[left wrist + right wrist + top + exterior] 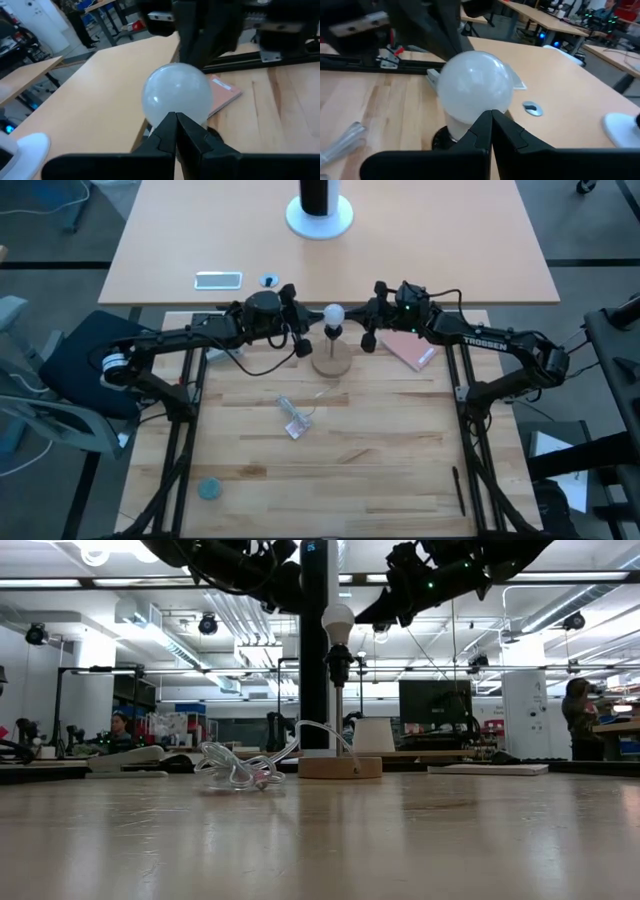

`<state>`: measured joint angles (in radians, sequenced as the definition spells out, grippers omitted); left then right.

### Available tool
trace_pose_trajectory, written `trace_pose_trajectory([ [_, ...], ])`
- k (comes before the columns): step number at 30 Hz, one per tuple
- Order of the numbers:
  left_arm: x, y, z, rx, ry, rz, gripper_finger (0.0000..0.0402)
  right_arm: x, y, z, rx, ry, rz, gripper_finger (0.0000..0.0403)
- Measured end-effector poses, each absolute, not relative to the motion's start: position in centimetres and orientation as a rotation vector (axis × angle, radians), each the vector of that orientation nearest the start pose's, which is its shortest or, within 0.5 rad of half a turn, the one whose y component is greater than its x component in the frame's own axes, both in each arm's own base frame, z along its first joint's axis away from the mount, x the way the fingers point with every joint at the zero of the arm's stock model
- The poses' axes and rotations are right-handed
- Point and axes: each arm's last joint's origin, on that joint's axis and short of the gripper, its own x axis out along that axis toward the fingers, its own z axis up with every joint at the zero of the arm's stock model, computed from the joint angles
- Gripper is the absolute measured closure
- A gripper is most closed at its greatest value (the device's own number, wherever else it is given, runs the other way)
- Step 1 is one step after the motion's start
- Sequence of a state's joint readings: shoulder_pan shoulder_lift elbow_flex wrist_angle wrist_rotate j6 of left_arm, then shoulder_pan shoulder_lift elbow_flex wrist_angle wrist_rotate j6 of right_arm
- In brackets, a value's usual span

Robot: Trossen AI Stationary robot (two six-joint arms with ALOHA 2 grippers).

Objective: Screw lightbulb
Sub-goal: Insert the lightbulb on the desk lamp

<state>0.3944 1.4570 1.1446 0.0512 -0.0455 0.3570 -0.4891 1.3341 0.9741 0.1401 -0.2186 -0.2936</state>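
lightbulb seated upright in socket on wooden stand, axis vertical | flanked between both tools, just beside each | left tool clenched, empty | right tool clenched, empty | neither judged clearly nearer

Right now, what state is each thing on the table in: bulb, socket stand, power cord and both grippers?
lightbulb: upright, seated in the socket, not held.
socket stand: upright on its round wooden base.
power cord: bundled, lying in front of the stand.
left gripper: shut, empty, beside the bulb.
right gripper: shut, empty, on the bulb's other side.
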Motion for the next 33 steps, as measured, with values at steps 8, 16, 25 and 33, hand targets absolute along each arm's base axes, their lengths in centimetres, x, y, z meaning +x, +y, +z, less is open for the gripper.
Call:
trace_pose_trajectory([
  [8, 30.7, 13.0, 32.1, 0.297, 0.364, 0.427, 0.0401, 26.8, -13.4, 31.0, -0.201, 0.255, -0.227, 0.0401],
  [16, 29.8, 12.6, 32.7, 0.290, 0.380, 0.415, 0.0401, 25.9, -13.1, 31.8, -0.205, 0.253, -0.248, 0.0401],
  [25, 30.6, 12.4, 32.5, 0.272, 0.329, 0.272, 0.0401, 26.3, -14.0, 31.8, -0.255, 0.223, -0.336, 0.0401],
  [33, 30.9, 12.6, 32.1, 0.262, 0.332, 0.296, 0.0401, 27.3, -14.3, 30.7, -0.248, 0.236, -0.305, 0.0401],
])
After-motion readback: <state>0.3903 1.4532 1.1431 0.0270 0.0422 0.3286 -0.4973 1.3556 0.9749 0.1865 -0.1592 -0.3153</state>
